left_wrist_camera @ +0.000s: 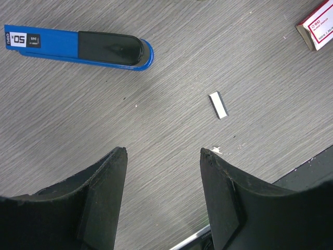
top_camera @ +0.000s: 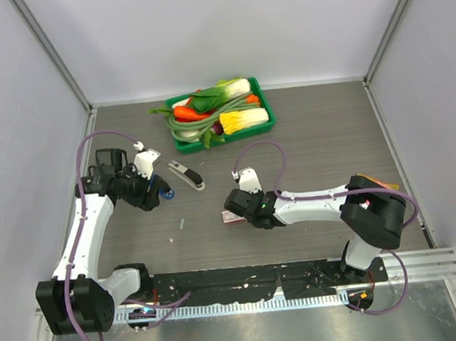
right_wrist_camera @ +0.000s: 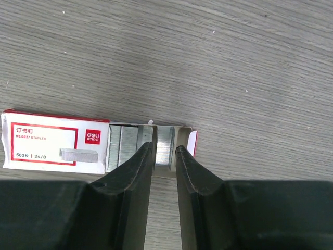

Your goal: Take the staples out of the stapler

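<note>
Right end effector (right_wrist_camera: 165, 150) over grey wood-grain table (top_camera: 328, 131), white walls (top_camera: 225, 28).

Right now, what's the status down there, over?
Left gripper open, empty, above table. Right gripper narrow around staple strip in staple box, grip unclear. Loose strip lies near stapler. Nothing blocking.

Left arm (top_camera: 86, 229) reaches far along left side, elbow bent, wrist turned right. Left gripper (left_wrist_camera: 164, 151) points down, jaws well apart. Right arm (top_camera: 317, 202) stretched leftward, forearm low, near centre. Right gripper (right_wrist_camera: 165, 147) points down, jaws nearly together, slim gap at tips.
</note>
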Motion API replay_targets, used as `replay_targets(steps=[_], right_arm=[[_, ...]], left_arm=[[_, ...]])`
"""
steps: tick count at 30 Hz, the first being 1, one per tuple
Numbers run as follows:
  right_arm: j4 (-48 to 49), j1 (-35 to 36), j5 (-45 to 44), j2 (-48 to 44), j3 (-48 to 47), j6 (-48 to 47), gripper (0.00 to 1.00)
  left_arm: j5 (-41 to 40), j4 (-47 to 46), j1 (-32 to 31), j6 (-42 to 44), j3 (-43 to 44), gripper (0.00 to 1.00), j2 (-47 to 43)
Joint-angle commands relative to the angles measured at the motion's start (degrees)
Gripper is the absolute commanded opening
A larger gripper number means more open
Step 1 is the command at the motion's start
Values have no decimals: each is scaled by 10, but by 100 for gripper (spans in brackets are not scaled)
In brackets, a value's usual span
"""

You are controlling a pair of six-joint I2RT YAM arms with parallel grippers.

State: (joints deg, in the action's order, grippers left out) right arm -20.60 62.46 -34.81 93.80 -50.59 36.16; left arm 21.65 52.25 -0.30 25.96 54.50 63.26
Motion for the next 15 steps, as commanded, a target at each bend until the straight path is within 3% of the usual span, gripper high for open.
replay_targets(steps=[1, 15], right_arm=[[0, -1, -10, -13, -3, 11, 31], [-8, -8, -37, -43, -21, -3, 31]], left_arm=[[13, 7, 0, 3, 11, 62, -6], [14, 10, 0, 1, 12, 62, -2]])
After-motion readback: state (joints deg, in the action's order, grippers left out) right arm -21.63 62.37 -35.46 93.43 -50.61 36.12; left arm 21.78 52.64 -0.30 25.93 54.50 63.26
